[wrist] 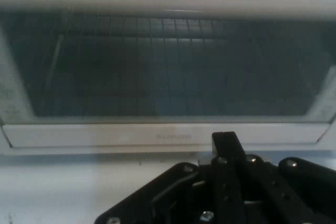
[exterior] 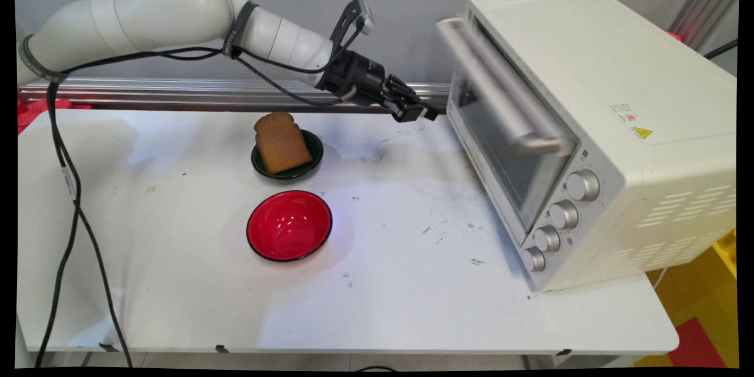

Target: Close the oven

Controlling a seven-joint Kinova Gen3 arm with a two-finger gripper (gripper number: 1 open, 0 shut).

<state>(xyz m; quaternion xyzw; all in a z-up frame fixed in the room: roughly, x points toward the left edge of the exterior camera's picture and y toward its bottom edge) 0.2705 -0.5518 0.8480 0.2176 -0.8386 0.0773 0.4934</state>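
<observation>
My gripper (exterior: 425,112) hovers above the table's far side, pointing at the front of a white toaster oven (exterior: 618,88) and stopping just short of its door's lower left. Its fingers look shut with nothing between them. The oven's door is up, with a long bar handle (exterior: 500,88) across its top. In the hand view the door's glass (wrist: 168,66) spans the picture's upper half, the wire rack shows behind it, and the gripper (wrist: 224,142) rises in front of the door's lower frame. A slice of brown bread (exterior: 283,142) leans in a small dark green dish (exterior: 312,156) to the gripper's left.
A red bowl (exterior: 288,225) with a black rim stands empty nearer the front, below the green dish. Several knobs (exterior: 564,214) run down the oven's right front. Black cables (exterior: 65,188) hang from the arm at the left. A metal rail (exterior: 177,97) runs along the back.
</observation>
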